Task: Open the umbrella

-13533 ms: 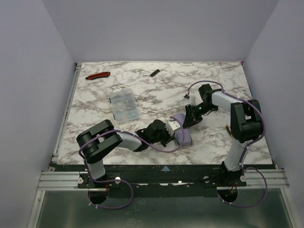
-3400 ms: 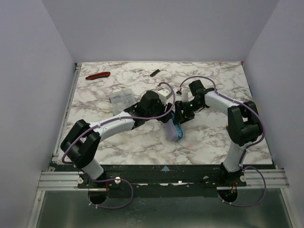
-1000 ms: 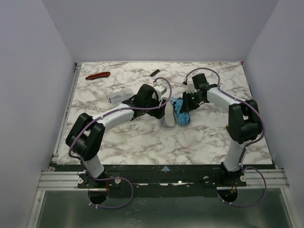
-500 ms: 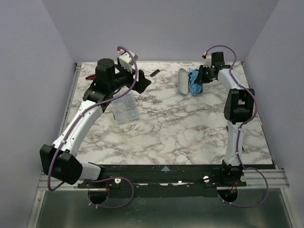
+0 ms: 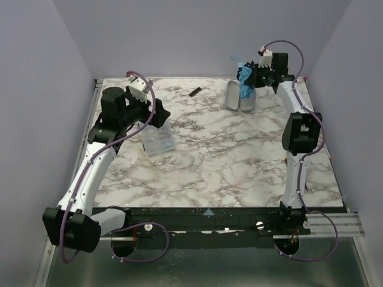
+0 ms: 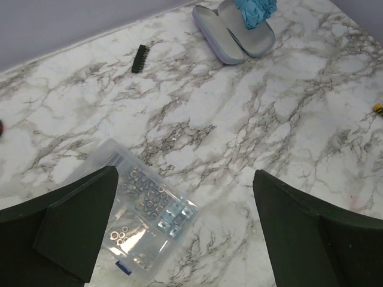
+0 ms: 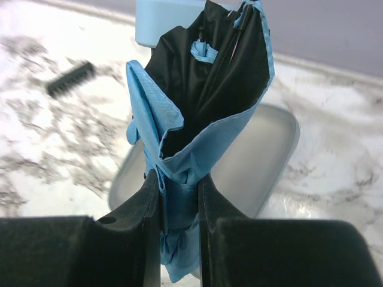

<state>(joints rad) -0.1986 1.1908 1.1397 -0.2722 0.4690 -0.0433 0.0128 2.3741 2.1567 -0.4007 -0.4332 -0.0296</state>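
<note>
The marble table [image 5: 227, 161] fills the floor of the white-walled cell, and I take my bearings from the clear parts box [image 5: 159, 139] lying on its left half.

The left arm [image 5: 93, 164] rises from the near left corner and bends over that box. The left gripper [image 6: 185, 179] hangs above the box with its jaws spread wide and nothing between them. From its wrist camera the box sits below, nearer the left finger [image 6: 78, 221].

The right arm [image 5: 297, 134] stretches up to the far right corner, well away from the box. The right gripper [image 7: 178, 203] is clamped on the umbrella [image 5: 245, 84], pinching the bunched sky-blue cloth near its lower end. The umbrella stands roughly upright, lifted clear of the table, its canopy folded in pleats with the black underside showing at the gaping top. It is well to the right of the box and farther back.

Under it lies a lavender-grey case [image 5: 233, 95], its two halves open side by side. I cannot tell whether the cloth's lower tip touches it.

A small black ribbed piece [image 5: 194, 91] lies behind the box, between it and the case. A tiny yellow thing [image 6: 378, 108] sits far to the box's right.
</note>
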